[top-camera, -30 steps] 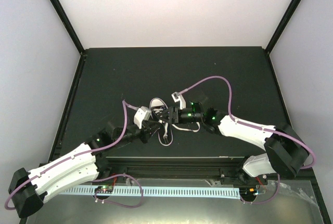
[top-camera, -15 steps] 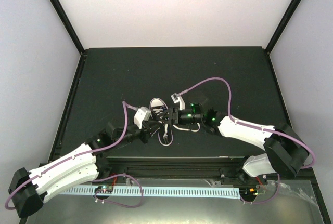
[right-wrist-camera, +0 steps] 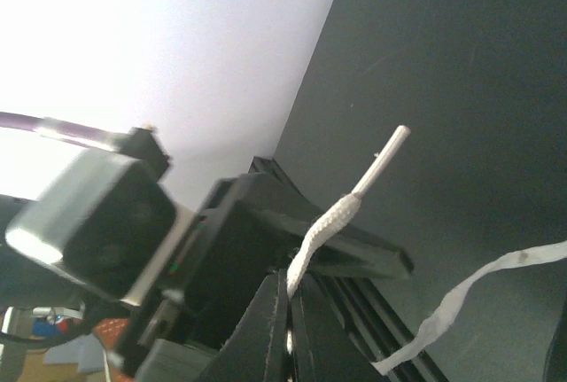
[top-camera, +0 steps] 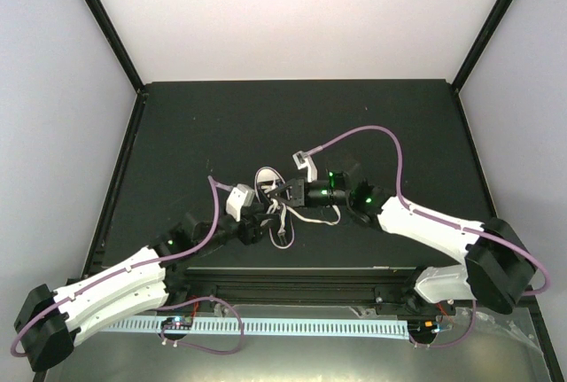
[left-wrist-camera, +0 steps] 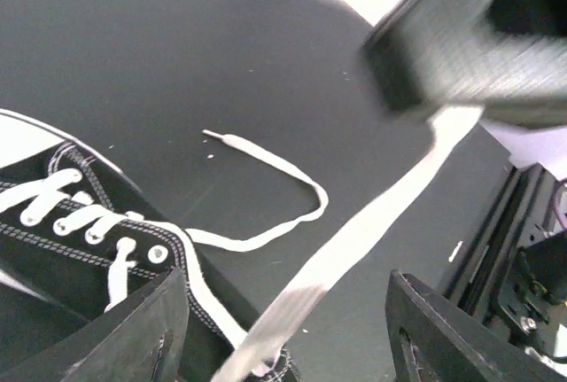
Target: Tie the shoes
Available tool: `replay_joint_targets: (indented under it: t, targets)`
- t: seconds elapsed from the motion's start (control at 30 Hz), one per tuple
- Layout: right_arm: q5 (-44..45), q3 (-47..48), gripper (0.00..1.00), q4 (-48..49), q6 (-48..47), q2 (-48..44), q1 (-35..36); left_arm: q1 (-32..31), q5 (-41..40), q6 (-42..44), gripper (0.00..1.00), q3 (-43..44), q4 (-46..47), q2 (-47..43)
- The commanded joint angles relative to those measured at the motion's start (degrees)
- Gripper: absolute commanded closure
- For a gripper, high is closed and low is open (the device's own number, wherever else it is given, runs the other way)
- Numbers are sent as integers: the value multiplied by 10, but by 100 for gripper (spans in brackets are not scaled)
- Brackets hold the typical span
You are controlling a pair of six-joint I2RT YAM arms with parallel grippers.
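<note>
The black shoe (top-camera: 267, 178) with its white toe cap lies mid-table between both arms. In the left wrist view its eyelet side (left-wrist-camera: 80, 222) fills the lower left. My left gripper (left-wrist-camera: 285, 283) is open, and a taut white lace (left-wrist-camera: 354, 240) runs diagonally between its fingers up to the right gripper's blurred body (left-wrist-camera: 469, 36). A second lace (left-wrist-camera: 266, 165) lies slack on the mat. My right gripper (right-wrist-camera: 290, 292) is shut on the lace end (right-wrist-camera: 332, 222), whose aglet (right-wrist-camera: 390, 147) pokes out above it. From above, the right gripper (top-camera: 283, 194) hovers over the shoe and the left gripper (top-camera: 261, 221) sits just below it.
A black mat (top-camera: 177, 134) covers the table, bounded by a black frame and white walls. A raised rail (top-camera: 292, 271) runs along the near edge. Purple cables (top-camera: 368, 132) arc over each arm. Loose lace (top-camera: 282, 233) trails to the right of the shoe.
My left gripper has opened and let go of the lace. My right gripper has shut on the lace end and drawn it taut, shifting slightly right.
</note>
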Motion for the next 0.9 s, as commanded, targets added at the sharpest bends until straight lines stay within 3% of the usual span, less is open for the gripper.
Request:
replay_joint_targets:
  t: [0.0,0.1,0.47,0.73,0.87]
  targets:
    - [57,43,98,-80,-58,-37,2,-4,-44,-10,36,-11,-1,5]
    - [62,51,98,-93,-67,-42,3,-3,-43,-12,37,-15,8,17]
    - [69,53,98,-102,-72,-49,2,-3,-66,-6,67,-7,54,71]
    - [92,72,98,-134,-93,-56,2,-2,-90,-3,70,3,43,103]
    - [100,85,98,-145,-105,-48,2,-2,-91,-2,85,3,45,110]
